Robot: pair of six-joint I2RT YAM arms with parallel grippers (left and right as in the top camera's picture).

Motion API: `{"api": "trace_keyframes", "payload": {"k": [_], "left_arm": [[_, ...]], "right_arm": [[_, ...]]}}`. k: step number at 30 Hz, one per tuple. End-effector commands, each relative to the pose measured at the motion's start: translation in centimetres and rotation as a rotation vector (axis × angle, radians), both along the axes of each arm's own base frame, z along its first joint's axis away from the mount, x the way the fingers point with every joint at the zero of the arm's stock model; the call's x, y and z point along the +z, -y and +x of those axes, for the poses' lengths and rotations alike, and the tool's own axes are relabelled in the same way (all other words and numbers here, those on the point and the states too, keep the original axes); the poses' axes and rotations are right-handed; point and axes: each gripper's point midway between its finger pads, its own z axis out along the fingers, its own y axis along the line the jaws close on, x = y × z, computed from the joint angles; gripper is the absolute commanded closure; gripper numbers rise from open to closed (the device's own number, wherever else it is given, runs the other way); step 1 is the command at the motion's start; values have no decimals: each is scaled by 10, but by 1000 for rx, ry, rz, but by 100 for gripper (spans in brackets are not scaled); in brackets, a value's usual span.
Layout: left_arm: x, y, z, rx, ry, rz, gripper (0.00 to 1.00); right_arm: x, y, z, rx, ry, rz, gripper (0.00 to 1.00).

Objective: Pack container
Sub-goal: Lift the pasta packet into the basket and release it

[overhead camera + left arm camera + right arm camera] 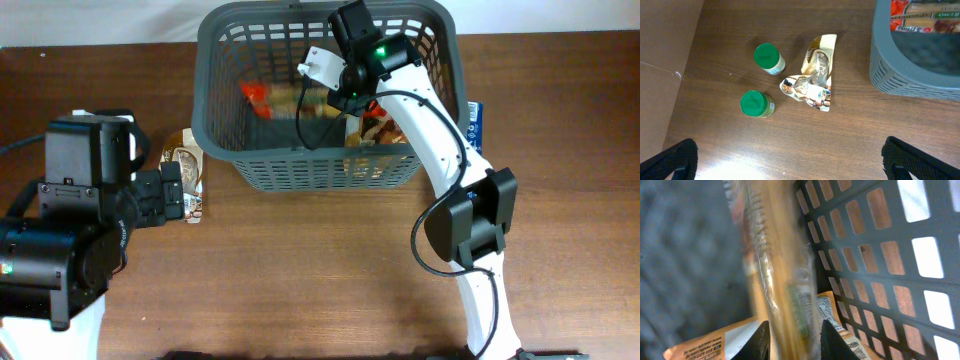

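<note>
At the lower left of the overhead frame the left gripper (172,196) hovers over the brown wooden desk (300,280); its fingers are spread wide with nothing between them. Ahead of it, in the left wrist view, stand an upper green-lidded jar (769,57) and a lower green-lidded jar (756,104), near each other; just right of them a crumpled beige foil packet (816,75) lies flat on the desk; none of the three is packed yet. Further right, at top centre of the overhead frame, sits the large dark grey slotted plastic basket (212,120), with a red-and-orange packet (257,97) and other groceries already on its base; a blue packet (474,118) shows just beside its right wall. Inside the basket, the right gripper (792,342) is letting go of a long clear-wrapped tan packet (782,270), which is blurred and hangs close to the lattice wall. Released here, that packet would probably lie lengthwise across the basket, but could catch an edge in a slot; it would then waste room for the rest. On the left, the foil packet is thin and hugs the desk, so the fingers may skate over it; a wide approach could also clip the nearby jars and topple or roll them.
</note>
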Motion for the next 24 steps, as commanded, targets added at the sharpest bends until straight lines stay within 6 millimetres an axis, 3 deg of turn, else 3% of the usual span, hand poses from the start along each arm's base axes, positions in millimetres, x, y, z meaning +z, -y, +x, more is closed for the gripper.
{"api": "trace_keyframes", "payload": {"k": [1,4,6,8,11,13,15,18,21,24], "left_arm": [[0,-3,0,11,-1,9,1],[0,-3,0,11,-1,9,1],[0,-3,0,11,-1,9,1],[0,-3,0,11,-1,9,1],[0,-3,0,11,-1,9,1],[0,-3,0,11,-1,9,1],[0,-3,0,11,-1,9,1],[0,-3,0,11,-1,9,1],[0,-3,0,11,0,9,1],[0,-3,0,11,-1,9,1]], "right_arm": [[-18,-2,-2,7,-45,-7,74],[-8,5,-1,-38,-25,-25,73],[11,12,3,-103,18,-27,70],[41,24,7,-221,83,-8,70],[101,42,4,-397,177,86,65],[180,69,-11,-581,271,278,50],[226,95,-22,-689,330,400,45],[277,145,-41,-846,412,538,37],[300,203,-61,-1017,442,620,36],[290,257,-79,-1192,390,643,34]]}}
